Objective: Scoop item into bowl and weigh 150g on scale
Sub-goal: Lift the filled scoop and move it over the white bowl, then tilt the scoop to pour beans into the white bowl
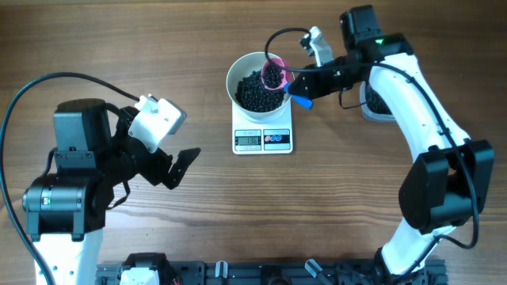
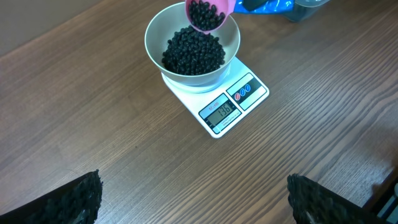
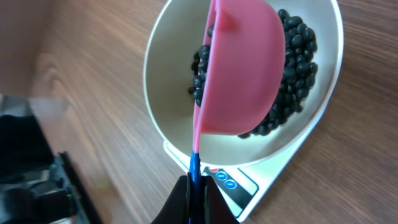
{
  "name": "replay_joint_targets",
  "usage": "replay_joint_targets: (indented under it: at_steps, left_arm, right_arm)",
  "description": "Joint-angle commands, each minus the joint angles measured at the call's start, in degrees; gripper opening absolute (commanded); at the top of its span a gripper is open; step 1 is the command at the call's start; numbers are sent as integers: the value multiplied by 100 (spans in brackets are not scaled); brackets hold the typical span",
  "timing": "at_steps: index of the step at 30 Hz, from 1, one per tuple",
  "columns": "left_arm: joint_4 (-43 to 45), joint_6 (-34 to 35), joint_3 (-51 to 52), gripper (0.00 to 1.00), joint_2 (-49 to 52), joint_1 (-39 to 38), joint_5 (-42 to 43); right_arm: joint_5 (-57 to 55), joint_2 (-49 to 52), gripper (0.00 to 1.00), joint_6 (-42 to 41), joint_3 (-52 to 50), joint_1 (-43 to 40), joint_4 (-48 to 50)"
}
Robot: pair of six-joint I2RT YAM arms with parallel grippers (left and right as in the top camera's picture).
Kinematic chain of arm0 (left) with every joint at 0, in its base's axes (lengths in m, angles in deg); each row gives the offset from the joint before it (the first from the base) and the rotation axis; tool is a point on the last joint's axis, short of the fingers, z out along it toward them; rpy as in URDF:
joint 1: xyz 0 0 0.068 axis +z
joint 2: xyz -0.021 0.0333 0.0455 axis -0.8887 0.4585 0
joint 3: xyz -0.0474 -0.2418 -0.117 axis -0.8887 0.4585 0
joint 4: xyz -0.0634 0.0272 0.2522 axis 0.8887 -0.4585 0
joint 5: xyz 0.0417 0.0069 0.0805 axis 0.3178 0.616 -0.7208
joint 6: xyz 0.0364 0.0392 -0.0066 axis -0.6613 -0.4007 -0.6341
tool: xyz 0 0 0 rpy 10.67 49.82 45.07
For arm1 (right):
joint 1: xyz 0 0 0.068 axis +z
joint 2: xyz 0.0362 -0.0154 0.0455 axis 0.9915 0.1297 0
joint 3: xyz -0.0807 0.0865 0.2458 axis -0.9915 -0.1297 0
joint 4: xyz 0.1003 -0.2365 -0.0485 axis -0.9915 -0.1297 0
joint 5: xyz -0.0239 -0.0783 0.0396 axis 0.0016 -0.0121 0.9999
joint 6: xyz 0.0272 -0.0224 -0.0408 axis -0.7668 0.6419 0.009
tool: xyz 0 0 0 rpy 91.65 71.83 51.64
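So here's where it stands: the right arm has its jaws clenched on the blue handle of a pink plastic scoop, and the scoop hangs right over the round white bowl, tipped toward it with a load of tiny black beans in it. The bowl sits on the small white digital scale and already has a decent heap of the black beans inside.

What the pour turns on, as I see it, is that the scoop's mouth is above the bowl's far-right part, inside the rim, and its long axis runs from the bowl out to the right jaws. Roll that handle and the beans should drop straight in.

The left arm is well apart on the wooden worktop, its jaws released and holding nothing, so the right one is clearly the nearer.

Count: one bowl, one scale, one scoop, two arms, and one tub mostly hidden behind the right arm. Beans are way too many to count (the display reads 136).
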State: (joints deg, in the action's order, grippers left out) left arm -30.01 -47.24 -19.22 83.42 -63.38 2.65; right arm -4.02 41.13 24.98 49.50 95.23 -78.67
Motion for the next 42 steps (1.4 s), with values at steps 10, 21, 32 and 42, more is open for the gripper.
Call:
replay_joint_targets:
  at_steps: [10,21,32,42]
  left_arm:
    - [-7,-87,-105,100,7,26,92]
    - [-7,-87,-105,100,7,26,92]
    - [-7,-87,-105,100,7,26,92]
    - [-7,-87,-105,100,7,26,92]
  right_arm:
    - [-1725,-203,4,17,79,671,455]
    - [-2031,-205,4,-168,81,702,590]
    - [-2446,-210,4,227,81,874,575]
    - [-2669,-210,4,323,81,933,737]
